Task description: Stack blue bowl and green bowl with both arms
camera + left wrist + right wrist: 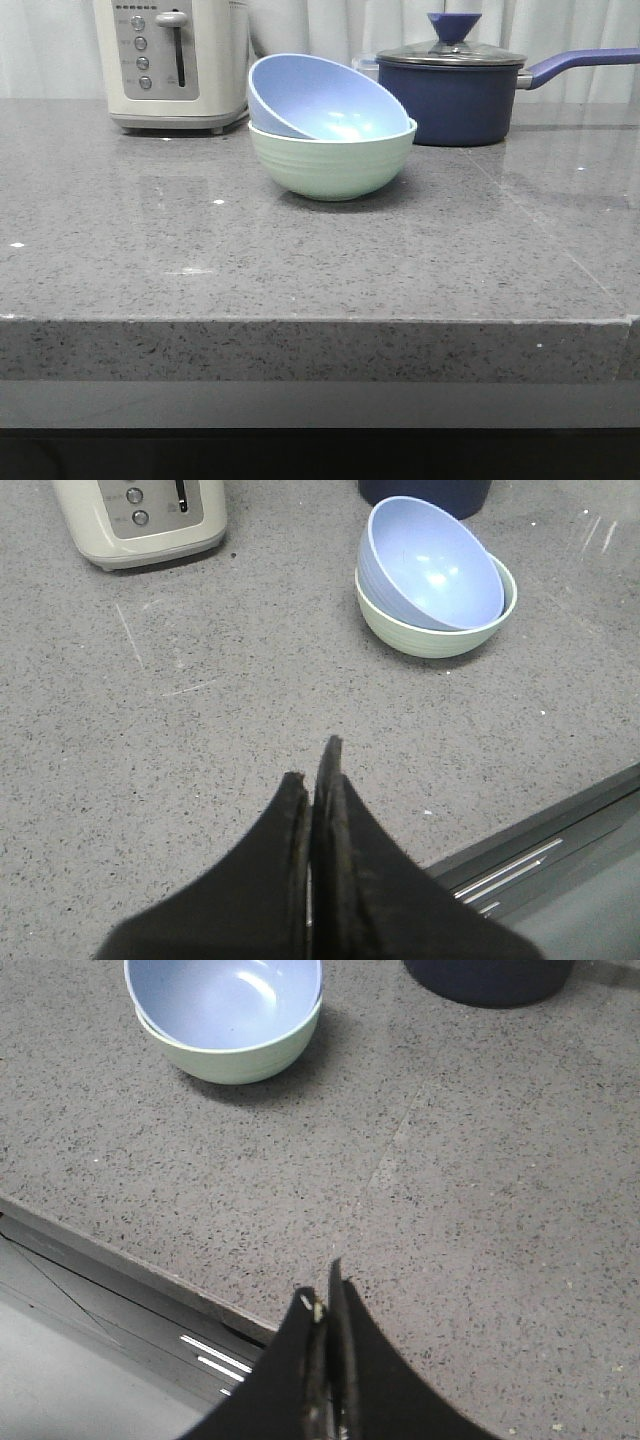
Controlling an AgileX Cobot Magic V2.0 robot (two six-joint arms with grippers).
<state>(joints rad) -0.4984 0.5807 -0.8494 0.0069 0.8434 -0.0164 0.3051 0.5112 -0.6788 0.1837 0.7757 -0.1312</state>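
While the blue bowl (325, 100) is sitting tilted inside the green bowl (333, 160) toward the back of the grey worktop (300, 260), between a cream toaster (172, 62) and a dark navy saucepan (455, 90), both hands are hanging over the worktop's near edge, well apart from the bowls. The left hand (314, 765) is showing its fingers pressed together on nothing, and the right hand (322, 1290) is likewise closed and empty, touching no object.
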